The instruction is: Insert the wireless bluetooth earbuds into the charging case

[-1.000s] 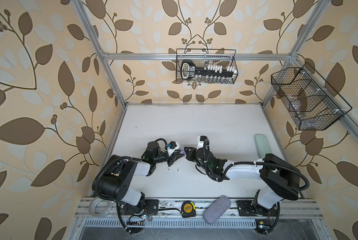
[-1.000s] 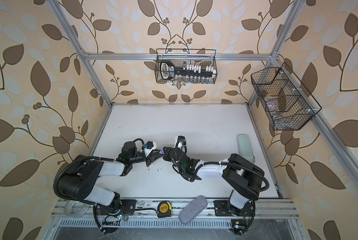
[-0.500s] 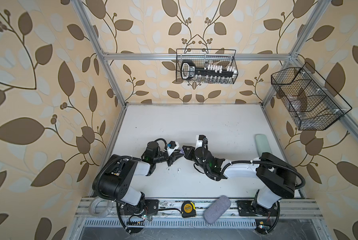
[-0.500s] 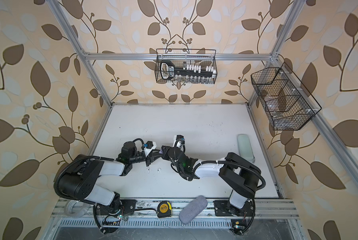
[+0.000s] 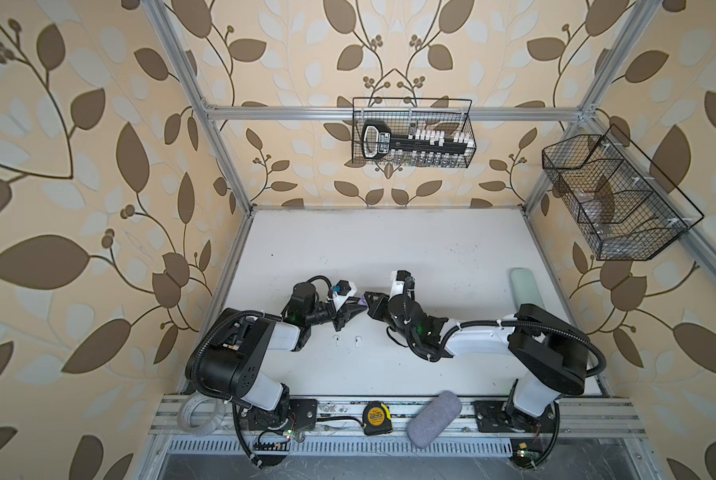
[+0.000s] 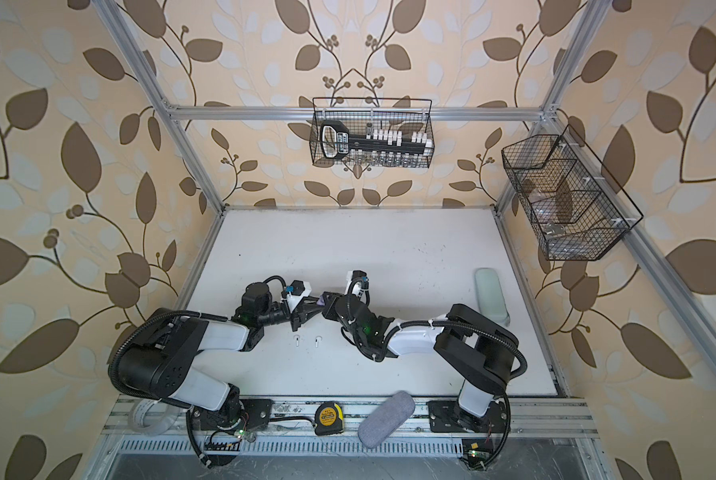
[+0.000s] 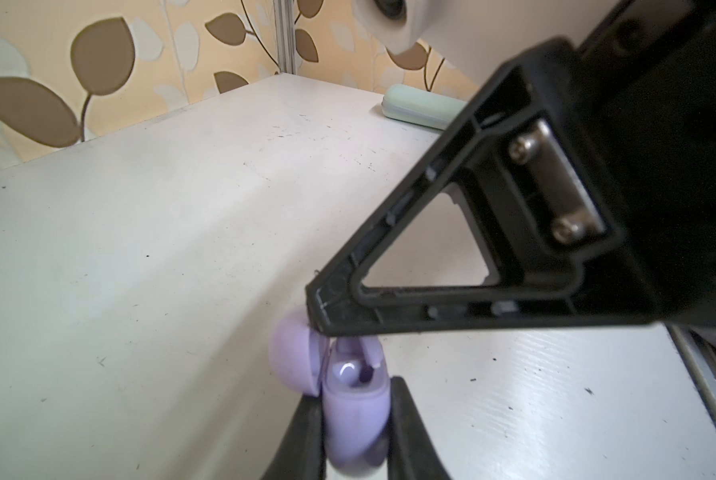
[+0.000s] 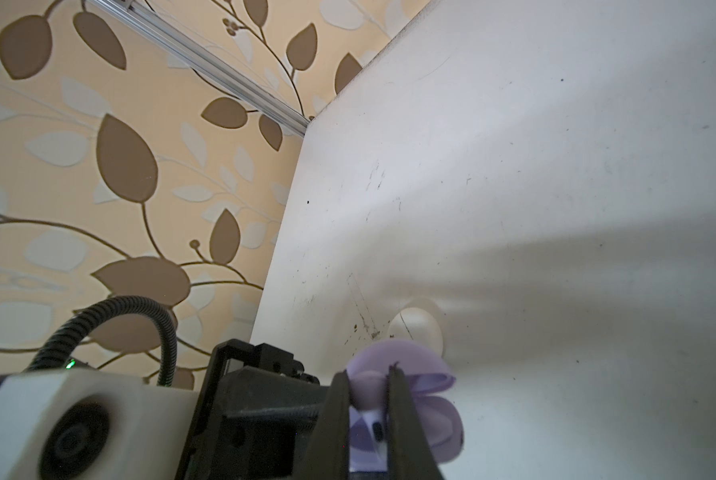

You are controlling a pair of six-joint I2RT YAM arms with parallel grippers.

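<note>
My left gripper (image 7: 354,401) clamps the open lavender case (image 7: 356,419); my right gripper (image 8: 368,374) pinches a lavender earbud (image 8: 365,390) at its mouth — I judge a tilted stem could jam or slip free.

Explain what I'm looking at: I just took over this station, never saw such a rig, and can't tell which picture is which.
Two tabletop robot arms, each ending in a two-fingered gripper. The two wide pictures come from one overhead camera pair looking down at the white table; the two close-ups come from cameras on the arms' wrists. In the left wrist view, the left gripper is shut on a lavender charging case with its lid open. In the right wrist view, the right gripper pinches what looks like a lavender earbud right at that case. A white earbud and a second white earbud lie loose on the table, nearer the arms' bases. A white round case rests close by; a pale green oblong case lies near the table's right edge.
</note>
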